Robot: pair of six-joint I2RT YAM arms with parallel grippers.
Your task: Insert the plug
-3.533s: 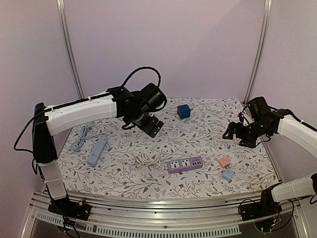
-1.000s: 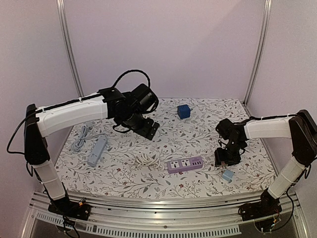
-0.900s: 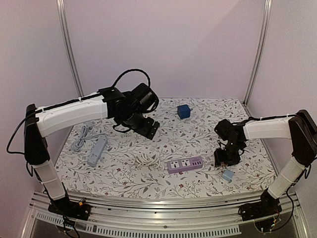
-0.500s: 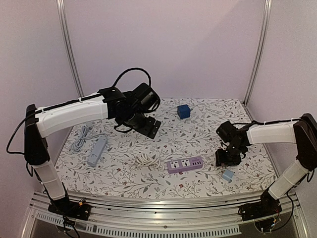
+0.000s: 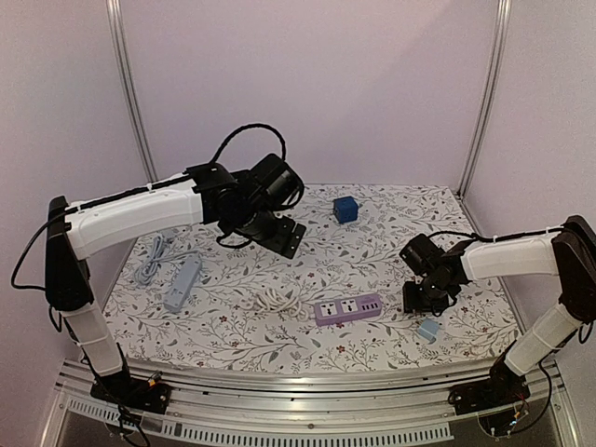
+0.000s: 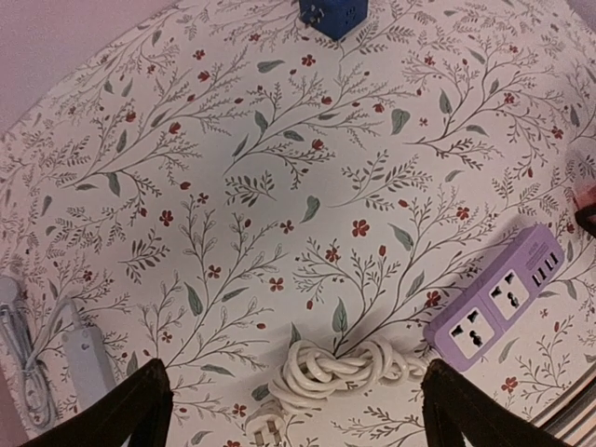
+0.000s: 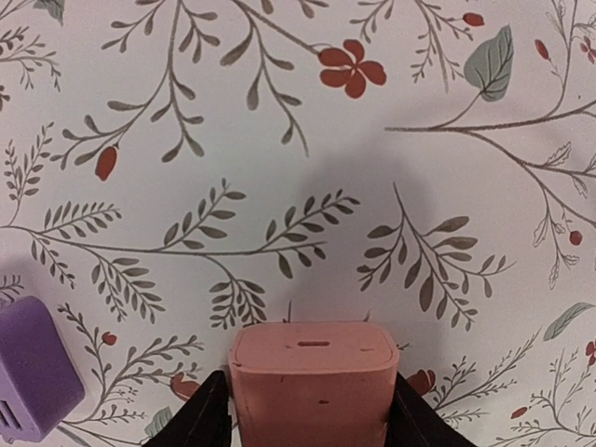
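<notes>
The plug, a pink adapter block (image 7: 314, 358), rests on the floral tablecloth and is hidden under my right gripper (image 5: 424, 296) in the top view. In the right wrist view my right gripper (image 7: 312, 402) has a finger pressed against each side of the block. The purple power strip (image 5: 347, 308) lies just to its left, and its corner (image 7: 26, 377) shows at the right wrist view's edge. My left gripper (image 5: 284, 233) hovers open above the table's middle. The left wrist view has the left gripper (image 6: 293, 400) over a coiled white cord (image 6: 340, 363), with the strip (image 6: 498, 303) to the right.
A light blue adapter (image 5: 428, 329) lies just in front of the right gripper. A dark blue cube (image 5: 346, 209) sits at the back. A grey-blue power strip (image 5: 183, 283) with its cable (image 5: 152, 261) lies at the left. The white cord coil (image 5: 277, 301) lies beside the purple strip.
My right gripper's fingers have drawn in onto the pink plug. The left arm has drifted slightly to the left, still open.
</notes>
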